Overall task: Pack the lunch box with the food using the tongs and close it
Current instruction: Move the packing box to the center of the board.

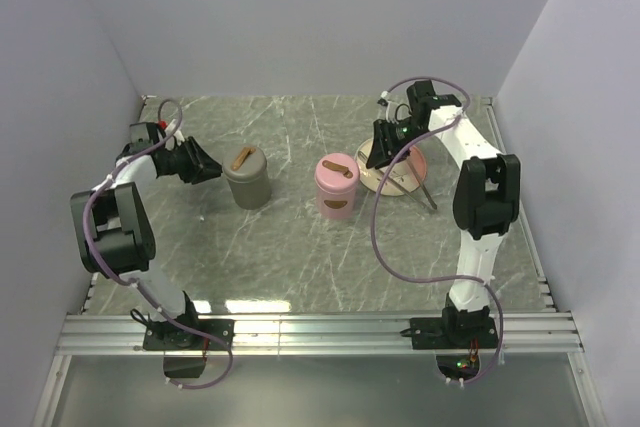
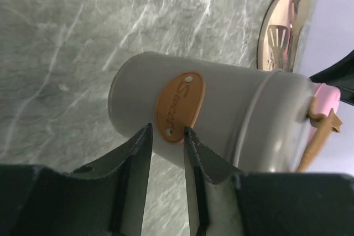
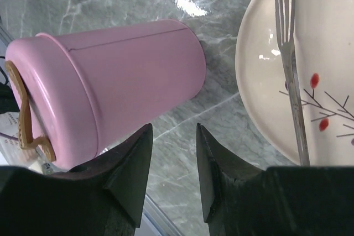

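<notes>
The pink lunch box (image 1: 336, 192) stands mid-table with its lid (image 1: 336, 169) on; the right wrist view shows its side (image 3: 127, 75) and brown strap (image 3: 22, 114). To its right, the grey metal tongs (image 1: 422, 187) lie across a pale plate (image 1: 408, 175), one slotted arm (image 3: 290, 64) showing close up. My right gripper (image 1: 378, 159) hangs between lunch box and plate, its jaws (image 3: 174, 126) open and holding nothing. My left gripper (image 1: 210, 171) is open too, its tips (image 2: 167, 128) right at a grey canister's side. No food shows in any view.
The grey canister (image 1: 247, 179), lid on and with an orange-brown oval label (image 2: 180, 106), stands left of the lunch box. Plate (image 2: 265, 31) and lunch box (image 2: 326, 92) lie beyond it in the left wrist view. Walls enclose the marble table on three sides.
</notes>
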